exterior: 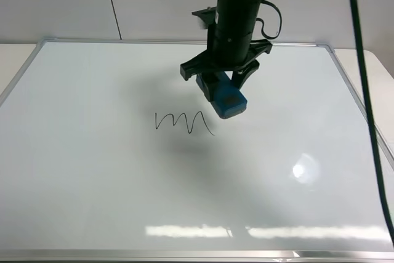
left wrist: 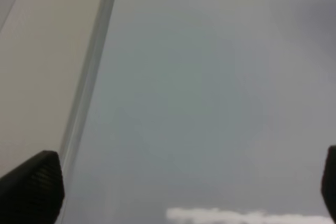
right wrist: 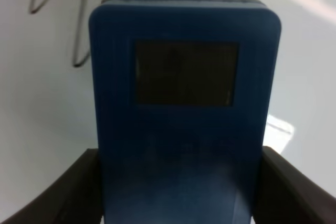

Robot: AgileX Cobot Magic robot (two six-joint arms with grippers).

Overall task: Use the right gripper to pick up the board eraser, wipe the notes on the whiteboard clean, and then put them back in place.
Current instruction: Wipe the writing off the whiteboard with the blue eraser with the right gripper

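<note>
On the tabletop [exterior: 7, 60], exterior high view: the whiteboard [exterior: 92, 177] covers nearly all of it.
- The right gripper [exterior: 219, 83] hangs over the board's far half, a little toward the right edge.
- The board eraser [exterior: 228, 100] is pinched between its fingers, tilted, just beside the right-hand end of the notes [exterior: 184, 122].
- The notes are whole and unwiped.
- Step in hand, by judgement: pick-up done, eraser being brought to the marks. Contact with the board cannot be told.
- Next move calls for the felt face pressed flat, then a sweep toward the left edge along the zigzag.

Left wrist view:
- The left gripper [left wrist: 181, 187] has its fingers [left wrist: 31, 187] spread wide, nothing between them.
- It sits over the board beside its frame [left wrist: 89, 77].

Right wrist view:
- Fingers [right wrist: 73, 192] are closed against both long sides of the eraser.
- The eraser's dark patch faces the camera.
- The end of the notes lies just beyond.
</note>
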